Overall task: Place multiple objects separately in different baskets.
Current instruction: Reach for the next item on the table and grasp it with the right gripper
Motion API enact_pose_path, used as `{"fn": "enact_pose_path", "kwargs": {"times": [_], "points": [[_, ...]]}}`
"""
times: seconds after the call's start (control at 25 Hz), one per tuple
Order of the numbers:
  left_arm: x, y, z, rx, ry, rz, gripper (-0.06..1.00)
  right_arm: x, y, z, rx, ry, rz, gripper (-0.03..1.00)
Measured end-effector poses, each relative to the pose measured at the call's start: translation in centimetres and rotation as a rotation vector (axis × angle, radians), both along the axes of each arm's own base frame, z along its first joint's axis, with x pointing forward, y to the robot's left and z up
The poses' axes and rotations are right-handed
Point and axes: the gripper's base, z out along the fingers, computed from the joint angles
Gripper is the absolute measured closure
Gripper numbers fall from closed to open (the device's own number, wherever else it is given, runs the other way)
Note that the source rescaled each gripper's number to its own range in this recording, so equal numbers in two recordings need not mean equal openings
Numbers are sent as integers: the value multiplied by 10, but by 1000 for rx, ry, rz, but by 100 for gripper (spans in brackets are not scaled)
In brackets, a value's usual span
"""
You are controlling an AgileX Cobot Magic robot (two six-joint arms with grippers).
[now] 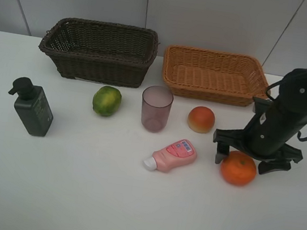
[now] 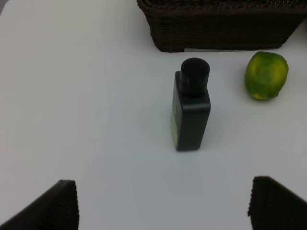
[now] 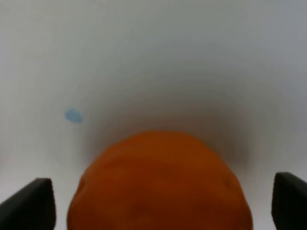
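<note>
Orange round fruit is lying at the right of the white table, between the spread fingers of your right gripper; your left gripper is hanging wide apart before the dark green pump bottle.

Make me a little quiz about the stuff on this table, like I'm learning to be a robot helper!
1. True or false: the pink bottle is standing upright.
2. The open right end effector is positioned over which item? A) peach B) orange C) cup
3. How many items are inside the dark basket and the tan basket together?

Key
1. False, it lies on its side.
2. B
3. Zero, both are empty.
</note>
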Motion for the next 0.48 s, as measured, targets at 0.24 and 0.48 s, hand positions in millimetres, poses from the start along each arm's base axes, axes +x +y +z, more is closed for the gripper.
{"fn": "enact_pose_path", "kwargs": {"times": [0.24, 0.48], "points": [[0, 0, 0, 0, 0, 0, 3, 1, 0, -12, -8, 27, -10, -3], [0, 0, 0, 0, 0, 0, 3, 1, 1, -16, -12, 43, -11, 10]]}}
